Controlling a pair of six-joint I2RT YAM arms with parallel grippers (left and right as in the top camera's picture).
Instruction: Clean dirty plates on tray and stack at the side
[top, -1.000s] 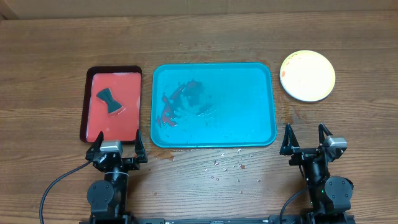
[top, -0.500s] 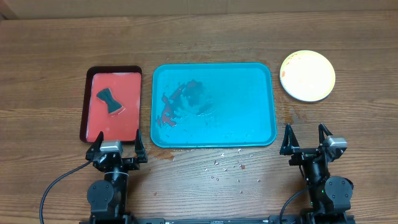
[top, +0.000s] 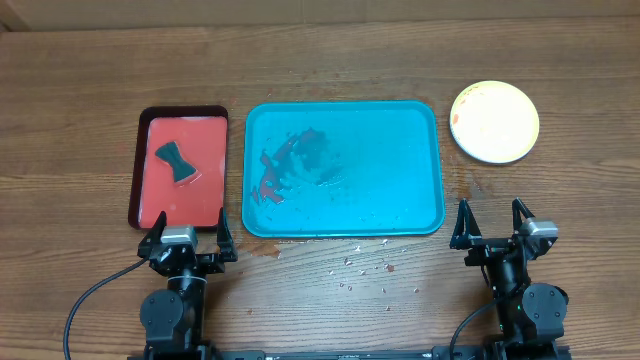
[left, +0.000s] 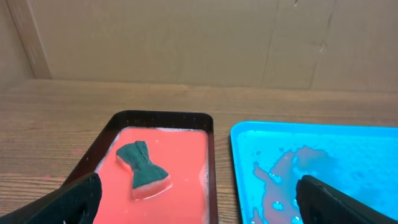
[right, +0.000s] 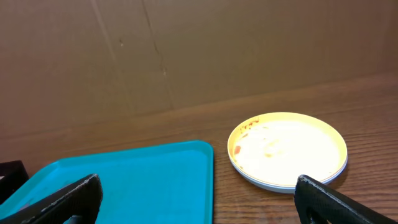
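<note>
I have the teal tray (top: 343, 168) in the middle of the tabletop (top: 80, 80), with red sauce smears (top: 272, 178) and wet patches on its left half. Off the tray's far right corner, apart from it, sits a yellow plate (top: 494, 121) with red marks near its left rim. A pale edge shows beneath it, possibly another plate, though I cannot count them. Left of the teal tray lies a dark-rimmed red tray (top: 181, 168) holding a dark green sponge (top: 174, 162). On the teal tray's near side, the left tool (top: 188, 225) and the right tool (top: 490, 212) sit by its corners, jaws spread wide, holding nothing. Small specks (top: 365, 268) dot the tabletop there.
</note>
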